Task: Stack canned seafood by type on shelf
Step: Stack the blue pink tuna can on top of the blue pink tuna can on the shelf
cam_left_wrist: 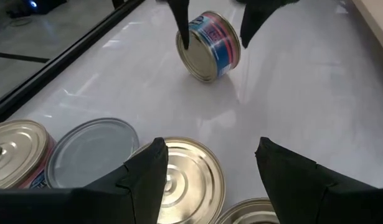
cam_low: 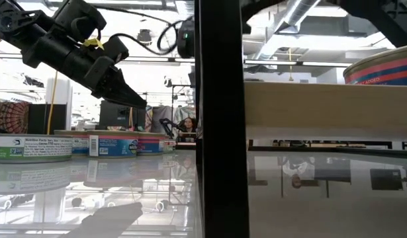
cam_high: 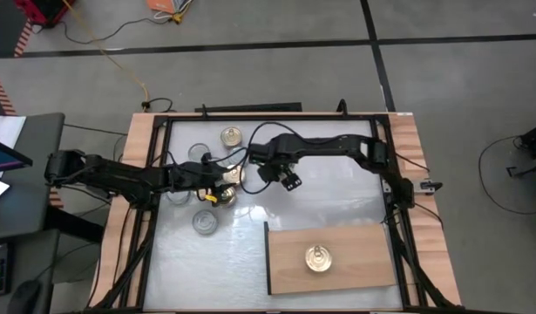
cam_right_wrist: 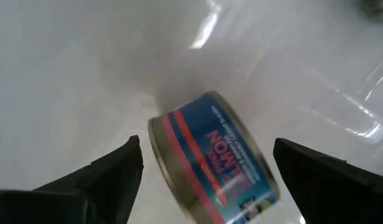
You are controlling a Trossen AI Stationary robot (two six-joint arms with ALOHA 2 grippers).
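Note:
A blue-and-red labelled can [cam_right_wrist: 216, 158] lies on its curved side on the white table top, also seen in the left wrist view [cam_left_wrist: 208, 46]. My right gripper [cam_right_wrist: 207, 149] hangs over it, pointing down and open, one finger on each side with a small gap to each. My left gripper [cam_left_wrist: 210, 162] is open above a cluster of cans: a gold-lidded can [cam_left_wrist: 185, 177], a silver-lidded can [cam_left_wrist: 91, 149] and another gold one [cam_left_wrist: 17, 152], all flat on the table. The shelf [cam_high: 363, 262], a light wooden board at the near right, carries one gold can [cam_high: 318, 258].
More cans stand toward the far left of the table [cam_high: 232, 136], [cam_high: 200, 154] and one nearer the front [cam_high: 204, 221]. Wooden side rails and a dark frame [cam_high: 154, 166] border the table. Bare table lies between the cluster and the shelf. A dark upright bar [cam_low: 220, 119] blocks the low view's middle.

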